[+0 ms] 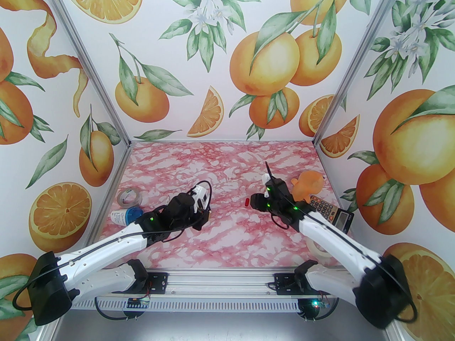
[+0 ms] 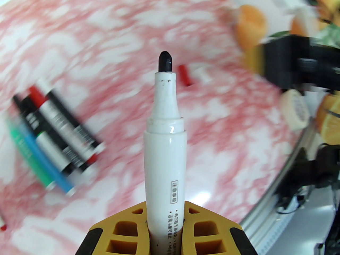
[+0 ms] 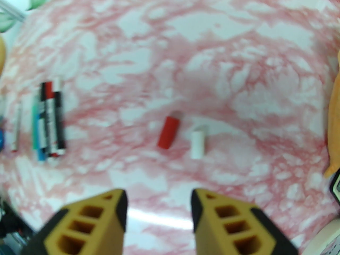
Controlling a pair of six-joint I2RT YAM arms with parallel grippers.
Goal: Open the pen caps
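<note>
The left pincer [image 2: 166,208] pinches a white pen [image 2: 164,147] by its barrel, the black tip bare. The right pincer [image 3: 159,195] hangs spread over the desk [image 3: 212,62], where a red cap [image 3: 169,132] and a white cap [image 3: 198,145] lie just beside each other. More pens [image 3: 49,121] lie bunched together, well apart from the caps.

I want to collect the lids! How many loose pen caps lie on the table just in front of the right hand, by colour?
Red cap: 1
White cap: 1
Total: 2
</note>
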